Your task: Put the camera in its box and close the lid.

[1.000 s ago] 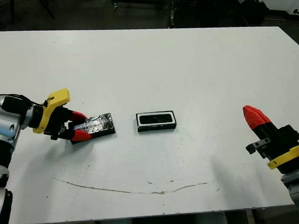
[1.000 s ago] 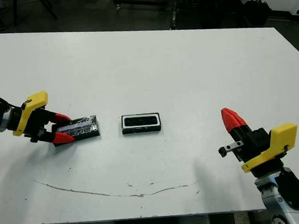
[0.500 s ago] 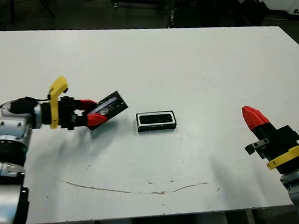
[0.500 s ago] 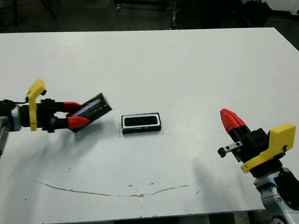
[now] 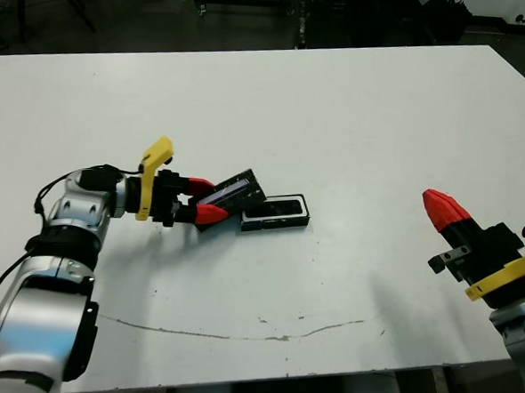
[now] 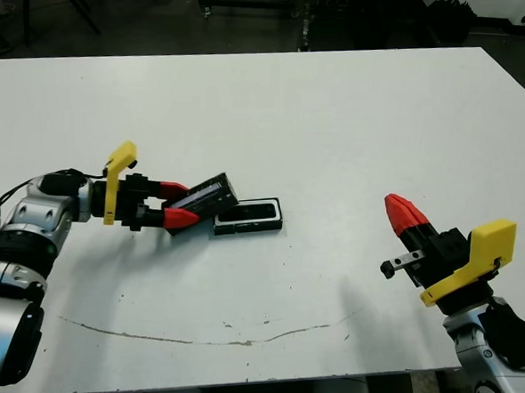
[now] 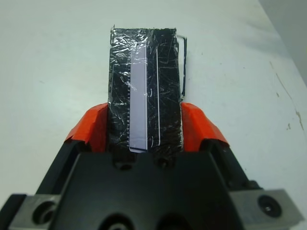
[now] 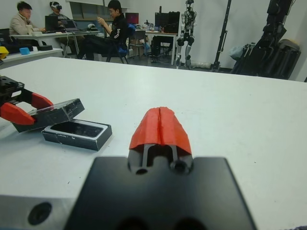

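Left of centre in the head view, the left tool (image 5: 202, 200) is clamped on the lid (image 5: 231, 192), red fingers (image 7: 95, 128) pinching its long edges; the lid is held tilted, its far end raised just over the left end of the box (image 5: 275, 212). The box sits at mid-frame on the white surface (image 5: 329, 112), with the camera (image 8: 76, 129) lying inside it, dark glossy face up. Low at the right edge, well apart from the box, the right tool (image 5: 445, 212) hangs above the surface with its fingers pressed together, holding nothing.
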### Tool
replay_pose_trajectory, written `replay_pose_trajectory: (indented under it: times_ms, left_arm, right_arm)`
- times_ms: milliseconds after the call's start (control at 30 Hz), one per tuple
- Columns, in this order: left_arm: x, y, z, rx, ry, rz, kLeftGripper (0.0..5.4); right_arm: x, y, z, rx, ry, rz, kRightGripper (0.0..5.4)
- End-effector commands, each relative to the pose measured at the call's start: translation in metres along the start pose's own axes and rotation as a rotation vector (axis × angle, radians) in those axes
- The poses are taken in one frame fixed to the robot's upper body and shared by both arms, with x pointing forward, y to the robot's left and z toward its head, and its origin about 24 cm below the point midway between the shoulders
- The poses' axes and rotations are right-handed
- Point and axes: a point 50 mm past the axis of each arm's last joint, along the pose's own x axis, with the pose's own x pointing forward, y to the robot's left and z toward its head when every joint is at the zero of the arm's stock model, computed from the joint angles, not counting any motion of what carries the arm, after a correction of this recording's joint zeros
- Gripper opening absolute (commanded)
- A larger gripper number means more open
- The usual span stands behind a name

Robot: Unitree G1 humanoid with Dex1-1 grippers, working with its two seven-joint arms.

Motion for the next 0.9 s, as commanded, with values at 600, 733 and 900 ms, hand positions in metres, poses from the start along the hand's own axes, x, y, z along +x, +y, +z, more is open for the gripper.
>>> replay_pose_trajectory:
  times_ms: [600, 733, 900]
  left_arm:
    - [0.017, -0.009, -0.004, 0.009, 0.103, -0.16, 3.15]
    - [0.019, -0.01, -0.005, 0.008, 0.098, -0.166, 3.15]
    - [0.025, -0.012, -0.007, 0.02, 0.106, -0.161, 3.15]
  right_arm:
    - [0.0, -0.001, 0.0, 0.003, 0.002, 0.0, 0.0]
    - [0.0, -0.001, 0.0, -0.012, 0.0, -0.004, 0.0]
    - [0.0, -0.001, 0.0, -0.005, 0.002, -0.003, 0.0]
